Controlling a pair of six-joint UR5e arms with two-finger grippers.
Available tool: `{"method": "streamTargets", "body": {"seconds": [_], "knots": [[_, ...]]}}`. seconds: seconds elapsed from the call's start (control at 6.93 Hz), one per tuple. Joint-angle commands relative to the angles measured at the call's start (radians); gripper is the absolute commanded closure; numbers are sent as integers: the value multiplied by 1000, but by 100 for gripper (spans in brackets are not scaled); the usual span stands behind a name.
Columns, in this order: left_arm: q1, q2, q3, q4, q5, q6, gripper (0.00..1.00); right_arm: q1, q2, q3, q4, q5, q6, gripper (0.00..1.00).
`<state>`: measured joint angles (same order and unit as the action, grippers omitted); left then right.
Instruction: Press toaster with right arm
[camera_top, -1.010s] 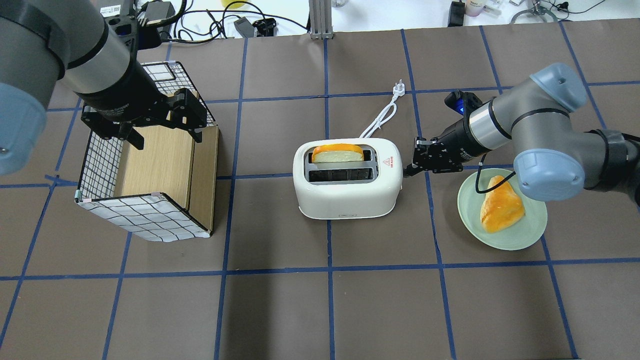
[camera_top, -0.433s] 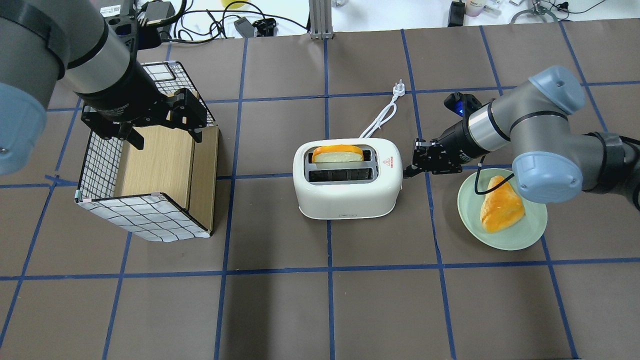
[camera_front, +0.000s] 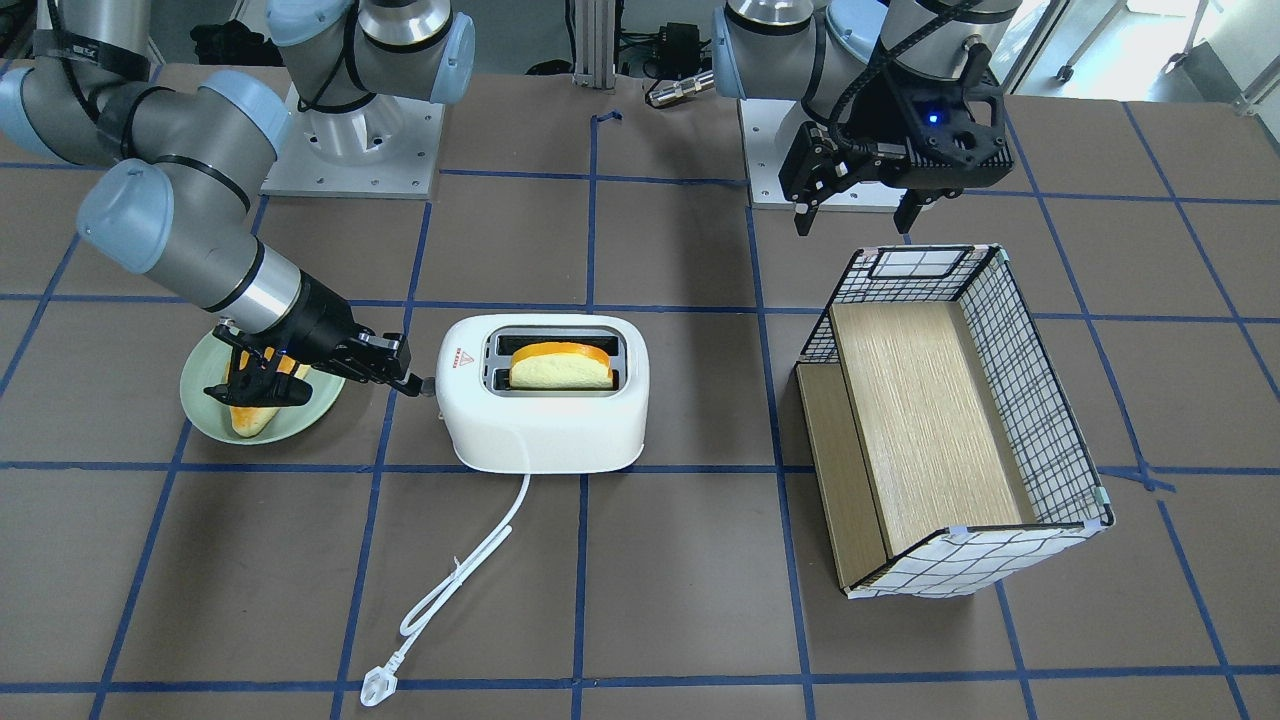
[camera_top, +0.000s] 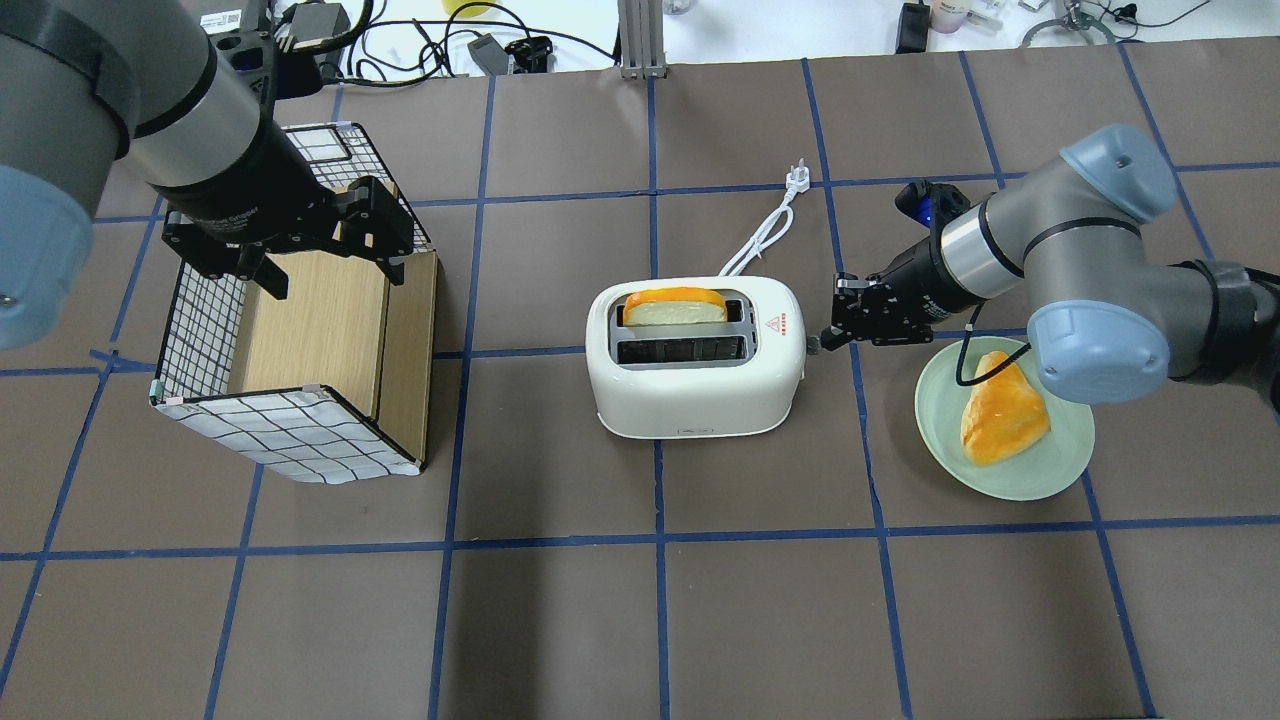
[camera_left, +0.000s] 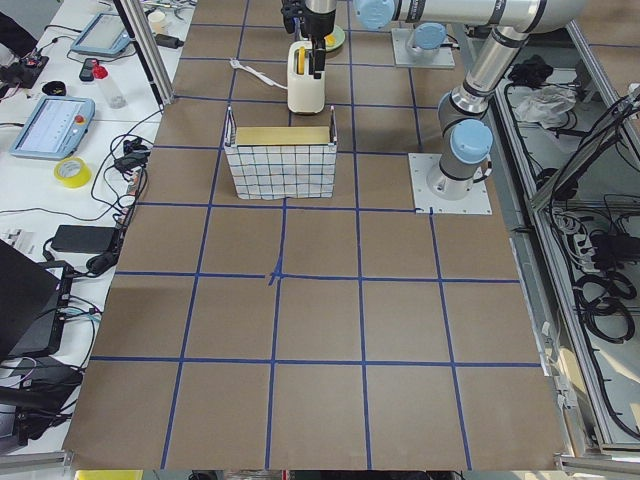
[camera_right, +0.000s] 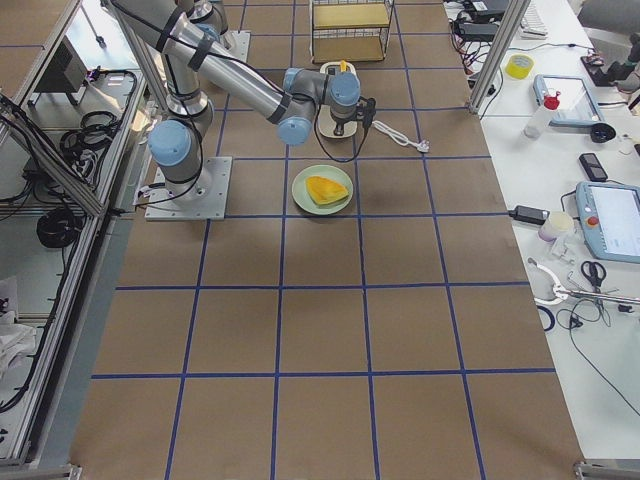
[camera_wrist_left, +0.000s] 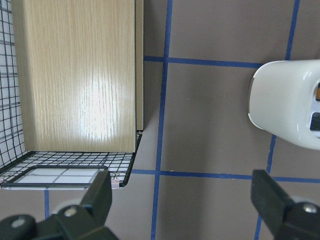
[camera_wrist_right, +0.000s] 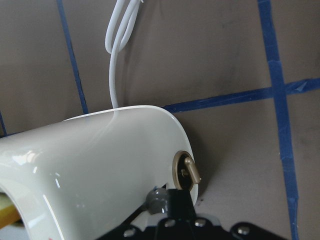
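**At the toaster's lever end: tip eased back, slice not down**

Right fingers drawn together, holding nothing, tip just beside the grey lever. From overhead the lever shows between tip and white shell; a second ago the tip covered it, so the right arm has backed off slightly. The bread slice in the rear slot stands as high as before. Judgement: the press has not taken and needs another downward push.

The toaster sits mid-tabletop, its cord trailing away behind, clear of the arm. A green plate with bread lies under the right wrist; a low swing could clip it. Left fingers spread wide, empty, over the wire basket, well apart.
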<state>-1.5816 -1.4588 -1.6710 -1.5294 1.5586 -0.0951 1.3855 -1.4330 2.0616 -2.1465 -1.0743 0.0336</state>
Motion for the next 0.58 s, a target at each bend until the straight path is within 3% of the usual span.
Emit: {"method": "streamTargets", "body": {"seconds": [0.0,0.43], "knots": [[0,0,0,0,1,0,0,0,-49,-29,20,-114,88,0],[0,0,-1,0,1,0,0,1,-139,-112,231,-278,89,0]]}}
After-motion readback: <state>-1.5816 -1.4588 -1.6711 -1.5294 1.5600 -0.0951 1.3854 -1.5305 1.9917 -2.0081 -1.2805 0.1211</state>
